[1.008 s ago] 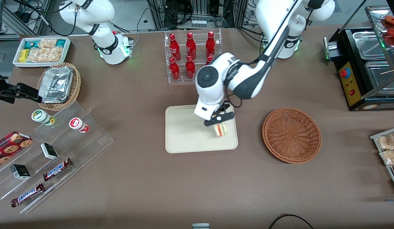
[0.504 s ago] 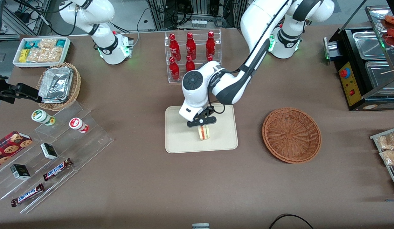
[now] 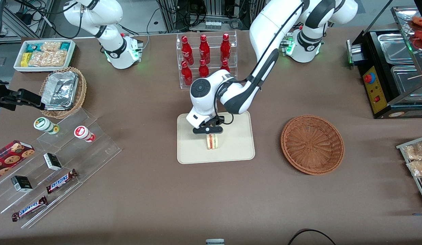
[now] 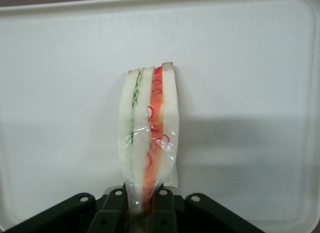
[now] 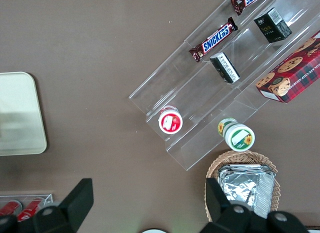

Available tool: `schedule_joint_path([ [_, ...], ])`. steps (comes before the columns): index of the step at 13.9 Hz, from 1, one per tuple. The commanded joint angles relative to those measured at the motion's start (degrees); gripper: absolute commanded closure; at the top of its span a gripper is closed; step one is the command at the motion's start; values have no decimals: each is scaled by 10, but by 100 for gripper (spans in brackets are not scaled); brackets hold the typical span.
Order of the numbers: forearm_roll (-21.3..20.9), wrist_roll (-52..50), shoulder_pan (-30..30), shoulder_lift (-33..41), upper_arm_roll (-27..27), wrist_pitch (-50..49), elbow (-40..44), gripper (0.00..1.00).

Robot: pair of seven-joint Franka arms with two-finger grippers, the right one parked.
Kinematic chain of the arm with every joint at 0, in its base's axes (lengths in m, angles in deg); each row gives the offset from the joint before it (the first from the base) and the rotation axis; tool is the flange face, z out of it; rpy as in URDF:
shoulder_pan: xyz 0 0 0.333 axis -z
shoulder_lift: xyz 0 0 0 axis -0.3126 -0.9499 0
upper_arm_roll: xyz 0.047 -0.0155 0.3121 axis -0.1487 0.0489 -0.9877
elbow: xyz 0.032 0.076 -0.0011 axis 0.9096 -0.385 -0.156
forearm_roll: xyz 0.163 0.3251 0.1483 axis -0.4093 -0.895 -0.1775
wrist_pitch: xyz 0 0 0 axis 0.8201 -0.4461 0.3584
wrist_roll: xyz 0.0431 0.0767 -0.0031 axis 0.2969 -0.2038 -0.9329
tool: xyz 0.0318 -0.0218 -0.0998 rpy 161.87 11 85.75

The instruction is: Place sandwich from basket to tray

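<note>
Cream-beige plastic tray (image 3: 231, 153) lies at the middle of the frame on the brown worktop (image 3: 146, 190), with the reddish wicker basket (image 3: 312, 144) to its right, bare of food. Over the tray's middle the left arm's pincer (image 3: 208, 129) is clenched on the sandwich (image 3: 212, 141), pinching one narrow end. The wedge hangs straight below the pincer, long axis running away from the fingers, its cut edge showing green and orange-red layers. Whether its lower tip already touches the tray is hard to tell; probably only lowering and letting go remain.
</note>
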Motion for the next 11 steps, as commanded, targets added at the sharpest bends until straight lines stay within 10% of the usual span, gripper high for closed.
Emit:
schedule_joint_path([
  [1,-9,2,10,-3,-8,2,5,100],
  [4,-9,-2,9,0,-9,1,7,1],
  [11,3,-5,-32,105,-15,-86,7,0],
])
